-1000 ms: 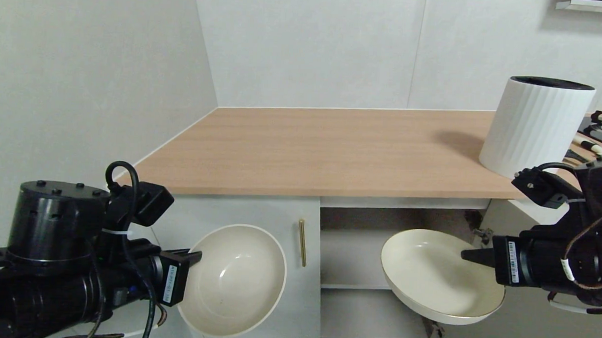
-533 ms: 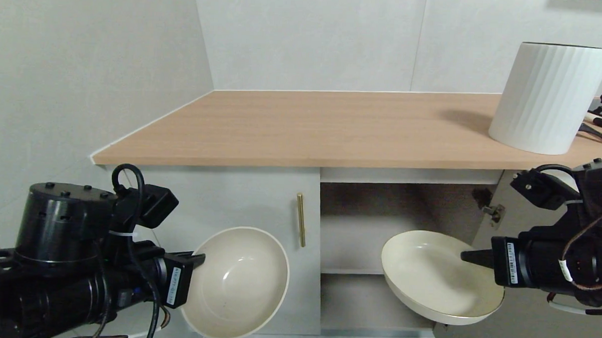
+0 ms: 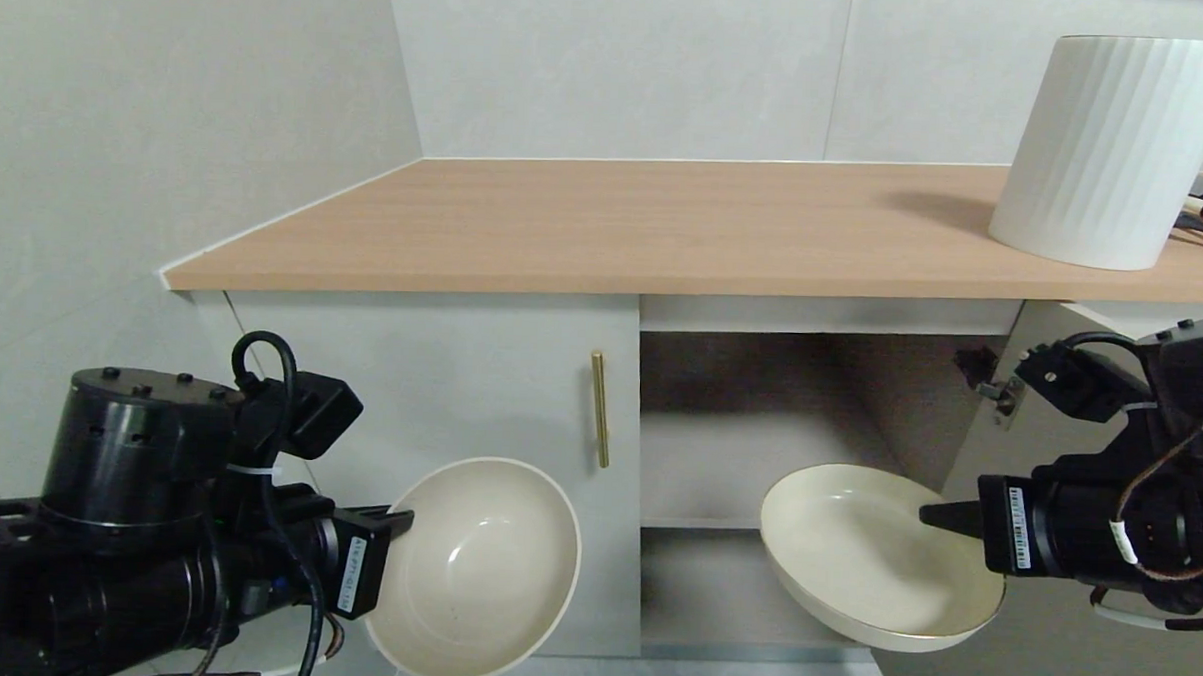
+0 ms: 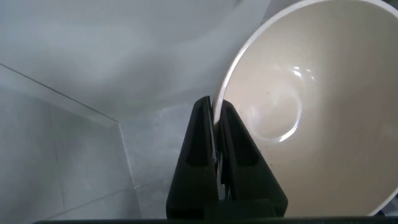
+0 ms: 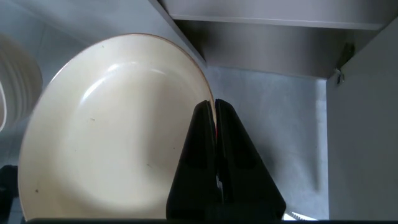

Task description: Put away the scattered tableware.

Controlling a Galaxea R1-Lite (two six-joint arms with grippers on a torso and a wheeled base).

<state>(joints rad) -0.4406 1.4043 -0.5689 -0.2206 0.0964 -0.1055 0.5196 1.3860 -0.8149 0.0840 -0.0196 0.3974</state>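
Two dishes hang low: the left gripper [image 3: 401,519] pinches the bowl [image 3: 483,574] by its rim before the closed door [image 3: 440,372]; to its right, the right gripper [image 3: 931,512] pinches the plate [image 3: 859,557] by its rim, near the open cabinet [image 3: 739,423].

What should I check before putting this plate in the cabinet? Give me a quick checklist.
1. Right gripper shut on plate rim: ok.
2. Left gripper shut on bowl rim: ok.
3. Cabinet open in front of plate: ok.
4. Shelf bare where visible: ok; the part behind the plate is hidden.
5. Left door open for bowl: not ok, it is shut.
6. Plate clear of shelf edge: cannot tell.
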